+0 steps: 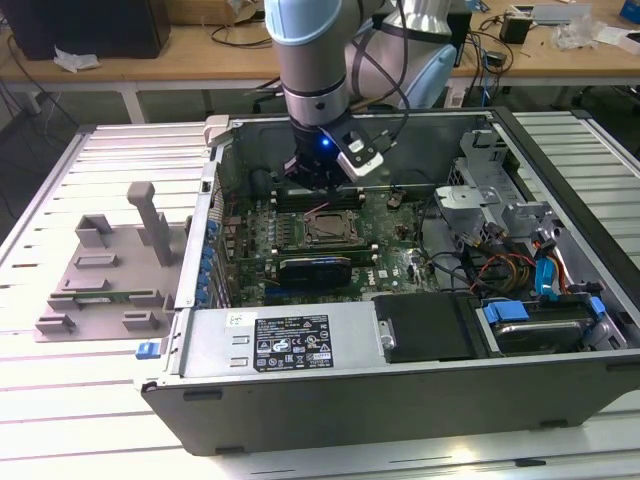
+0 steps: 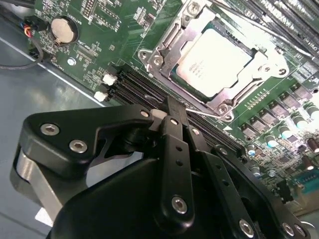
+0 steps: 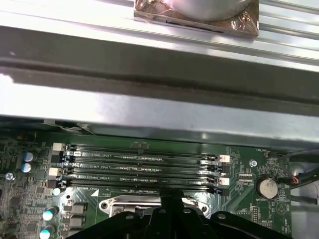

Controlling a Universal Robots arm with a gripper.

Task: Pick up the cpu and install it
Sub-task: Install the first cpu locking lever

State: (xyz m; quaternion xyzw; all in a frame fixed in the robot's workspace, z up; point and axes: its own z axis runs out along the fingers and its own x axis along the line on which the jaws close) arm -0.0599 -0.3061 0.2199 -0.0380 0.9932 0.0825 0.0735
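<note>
The cpu (image 2: 215, 63) lies flat in its socket (image 2: 164, 50) at the upper right of the second wrist view, so it looks put in, and the claw (image 2: 173, 112) just beside it is pressed together, holding nothing.

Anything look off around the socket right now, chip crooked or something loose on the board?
Nothing stands out. In the second wrist view the cpu lies flat and square inside the socket frame. The gripper sits just beside it over the memory slots, holding nothing.
</note>
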